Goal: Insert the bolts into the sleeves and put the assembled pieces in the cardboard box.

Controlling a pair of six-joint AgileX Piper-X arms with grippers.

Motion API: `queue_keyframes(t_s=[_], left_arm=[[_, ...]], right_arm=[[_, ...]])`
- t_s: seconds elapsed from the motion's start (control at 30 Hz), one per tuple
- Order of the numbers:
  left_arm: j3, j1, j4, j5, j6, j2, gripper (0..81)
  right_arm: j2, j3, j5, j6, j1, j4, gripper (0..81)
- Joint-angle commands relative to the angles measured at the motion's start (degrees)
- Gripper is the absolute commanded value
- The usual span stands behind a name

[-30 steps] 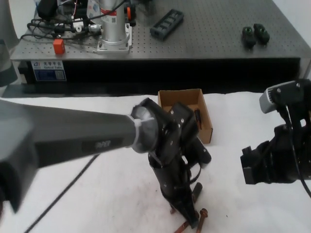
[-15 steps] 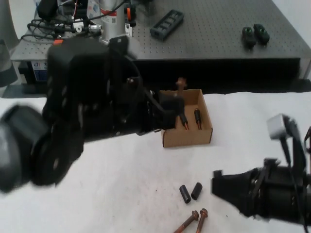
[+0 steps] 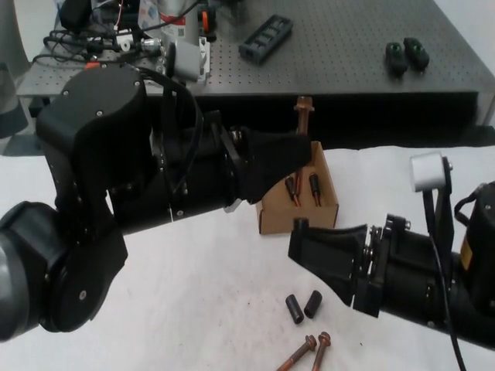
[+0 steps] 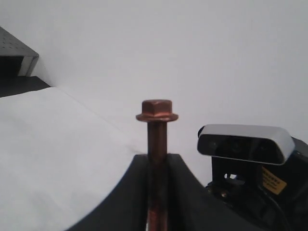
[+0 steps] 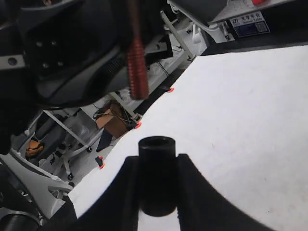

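My left gripper [image 4: 156, 159] is shut on a copper bolt [image 4: 156, 125], head up; in the high view the bolt [image 3: 304, 116] stands upright above the cardboard box [image 3: 298, 218]. My right gripper [image 5: 156, 166] is shut on a black sleeve [image 5: 156, 178], its open bore facing the bolt's threaded end [image 5: 137, 72], a gap between them. In the high view the right gripper [image 3: 300, 236] sits just in front of the box. Two assembled pieces [image 3: 302, 188] lie inside the box. Two loose sleeves [image 3: 303, 305] and two loose bolts [image 3: 309, 352] lie on the white cloth.
A dark perforated bench [image 3: 348, 54] runs across the back with cables, a metal post [image 3: 186, 54], a black tray [image 3: 265, 37], an orange block [image 3: 205, 19] and two black knobs [image 3: 407, 54]. The left arm's bulk [image 3: 116, 193] covers the left of the cloth.
The left arm has risen from the cloth with a bolt and now holds it over the box. The right arm has swung left toward the box.
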Motion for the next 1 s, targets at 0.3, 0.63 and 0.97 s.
queue_keyframes(t_s=[0.3, 0.63, 0.97], left_arm=[[-0.1, 0.0, -1.4, 3.4, -0.7, -0.7, 0.6], [-0.1, 0.0, -1.4, 5.7, 0.2, -0.7, 9.8], [-0.1, 0.0, 14.9, -9.5, 8.2, -0.7, 45.6]], right_arm=[[0.2, -3.7, -0.5, -1.9, 0.3, -1.6, 3.9], [0.2, -3.7, 2.0, -2.9, -1.2, -2.1, 3.9], [7.4, -11.5, 9.5, -17.4, -10.7, 13.5, 3.9]])
